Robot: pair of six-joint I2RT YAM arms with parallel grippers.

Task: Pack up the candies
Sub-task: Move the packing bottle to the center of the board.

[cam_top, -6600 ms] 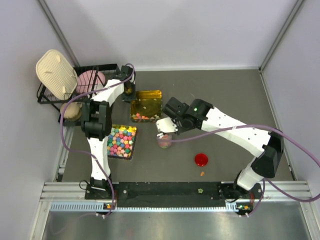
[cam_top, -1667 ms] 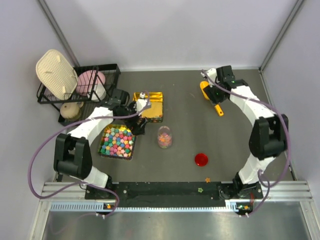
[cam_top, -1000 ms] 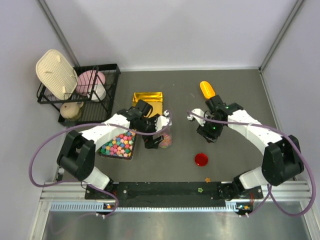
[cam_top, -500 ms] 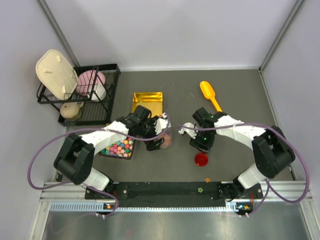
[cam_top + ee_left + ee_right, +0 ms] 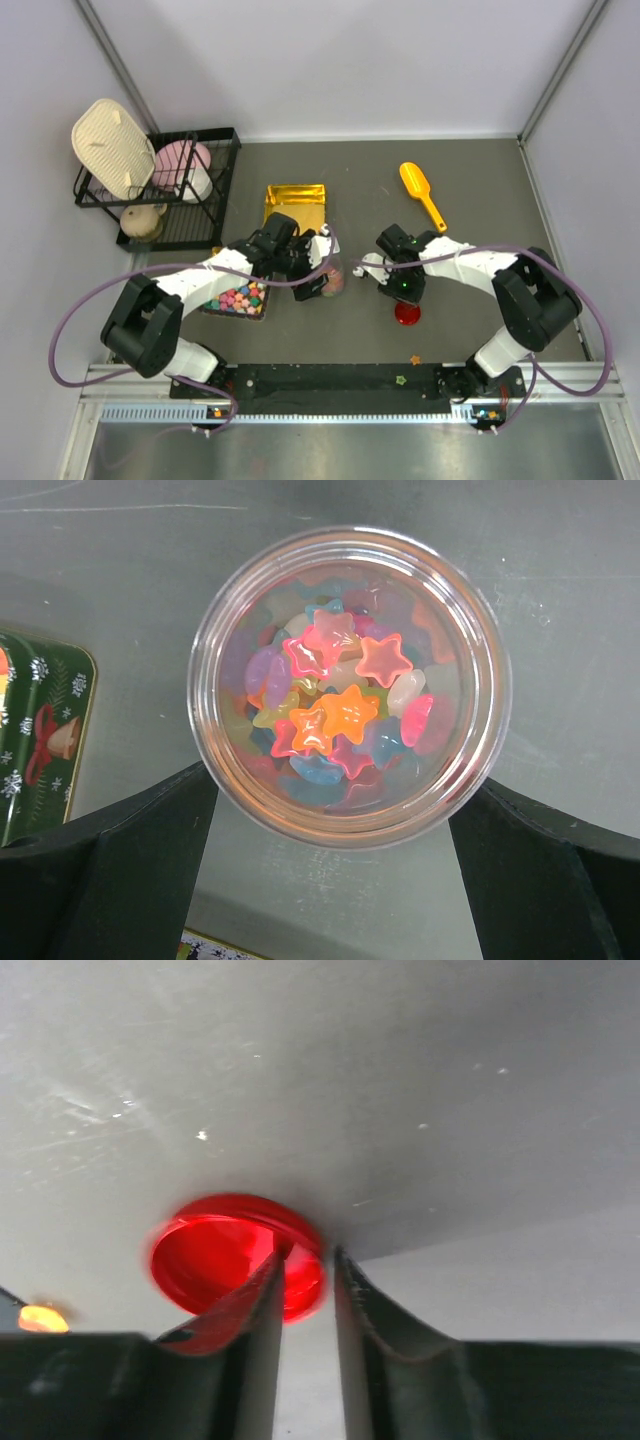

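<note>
Fingers first: the left fingers point(image 5: 130, 870) are spread wide open, one on each side of the clear jar point(image 5: 350, 570). They sit right by its lower edge, but they're not clamping anything. The jar stands upright on the counter point(image 5: 480, 180) with no lid on.

The candies point(image 5: 335, 715) are inside it, a little heap of star shapes in orange, pink, yellow and some pale blue.

From the top view, the jar is just to the right of the tray of chunkier colourful candies point(image 5: 238, 295), and the gold tin point(image 5: 295, 200) is a bit behind it. The left wrist view also catches the corner of a green printed tin point(image 5: 35, 740) off to one side.

The right fingers point(image 5: 372, 1345) are down on the red lid point(image 5: 215, 1250), which lies flat on the counter to the right of the jar and apart from it. One finger is inside the lid and the other outside, with the rim in the narrow gap between them. Honestly I can't tell whether they're pinching it or just straddling it.

Other stuff:
- The orange scoop point(image 5: 422, 192) is at the back right, well apart from both arms.
- The dish rack point(image 5: 160, 190) is in the back left corner.
- One stray orange candy point(image 5: 414, 359) lies on the counter near the front edge.
</note>
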